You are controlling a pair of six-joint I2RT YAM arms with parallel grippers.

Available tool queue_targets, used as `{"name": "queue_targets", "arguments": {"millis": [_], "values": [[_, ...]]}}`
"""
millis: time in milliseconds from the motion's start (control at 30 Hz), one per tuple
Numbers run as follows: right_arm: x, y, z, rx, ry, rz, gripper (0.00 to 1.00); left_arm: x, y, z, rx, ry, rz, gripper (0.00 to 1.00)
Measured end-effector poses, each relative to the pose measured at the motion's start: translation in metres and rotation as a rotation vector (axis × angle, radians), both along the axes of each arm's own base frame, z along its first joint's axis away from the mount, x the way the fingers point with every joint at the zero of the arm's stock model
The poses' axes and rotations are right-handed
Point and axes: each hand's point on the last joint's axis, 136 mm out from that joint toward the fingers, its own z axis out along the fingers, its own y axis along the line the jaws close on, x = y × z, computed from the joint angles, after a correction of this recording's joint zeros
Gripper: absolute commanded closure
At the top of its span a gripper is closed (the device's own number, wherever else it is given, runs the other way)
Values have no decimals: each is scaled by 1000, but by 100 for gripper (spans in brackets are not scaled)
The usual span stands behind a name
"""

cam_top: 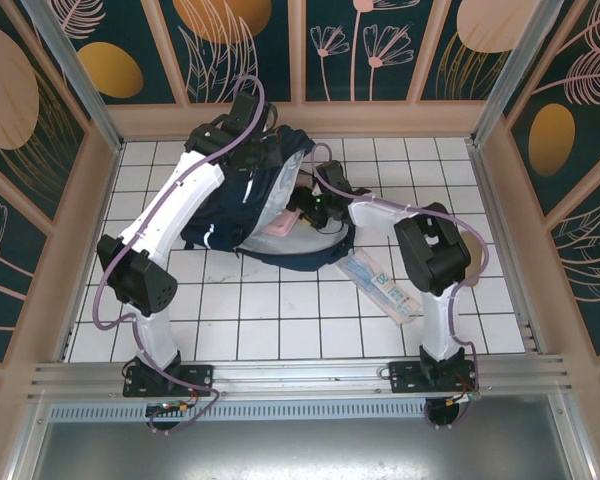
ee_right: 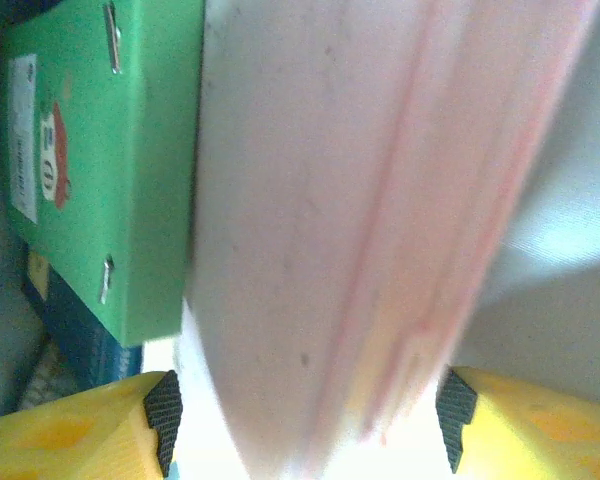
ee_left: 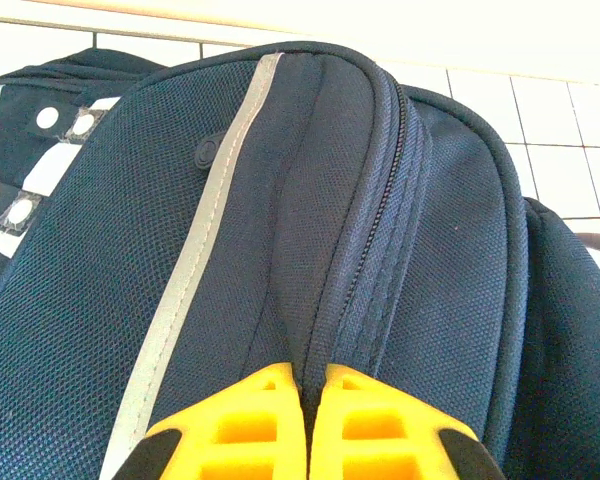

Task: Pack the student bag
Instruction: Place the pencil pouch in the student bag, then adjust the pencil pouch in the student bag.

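Student bag (cam_top: 242, 205) lies slumped at the far middle of the white tiled surface (cam_top: 280, 320), mouth facing right, pale lining showing. We note a pink book (cam_top: 278, 226) in the opening. From the right wrist, that pink book (ee_right: 320, 220) stands beside a green stapled booklet (ee_right: 100, 170) with a red mark on its cover, and dark blue fabric lies to their left. Outside the bag, a pale flat packet (cam_top: 380, 285) lies on the tiles near the right arm. Bag cloth (ee_left: 280, 250) is coarse navy weave with a grey reflective stripe and a curved zipper seam. Left hand (ee_left: 308, 430) is at the bag's far top, yellow fingers pressed together on a fold of fabric by the zipper. Right hand (ee_right: 305, 430) reaches into the mouth, fingers spread to either side of the pink book; whether they clamp it we cannot tell.
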Motion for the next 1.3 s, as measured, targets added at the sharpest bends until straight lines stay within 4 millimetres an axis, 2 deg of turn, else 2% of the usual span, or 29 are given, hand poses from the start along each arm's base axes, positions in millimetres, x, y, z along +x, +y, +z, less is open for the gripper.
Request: {"name": "queue_targets", "arguments": {"millis": [400,533,667,767,833,1000,1067,1167,1200,1300], "values": [[-39,-47,-7,-165,31,-6,35,-2,3,-9,-9,-36,9,100],[-52,-67,7,-178,4,-15,39,-1,6,-14,0,-49,21,100],[-43,-81,21,-139,-26,-43,40,-1,5,-18,-9,-55,17,100],[-32,-78,28,-79,-46,-48,40,-2,4,-18,-16,-58,13,100],[-25,-68,31,-24,-54,-43,40,-2,3,-19,-21,-59,9,100],[6,-45,16,37,-16,-58,43,-4,2,-21,-33,-60,2,100],[20,-38,6,40,5,-71,51,-4,1,-22,-38,-61,-2,100],[33,-28,-8,53,36,-75,72,-7,3,-20,-40,-64,-1,100],[36,-24,-9,63,44,-69,75,-7,3,-19,-40,-66,1,100],[40,-12,-6,85,49,-54,76,-6,6,-19,-30,-73,14,100]]}}
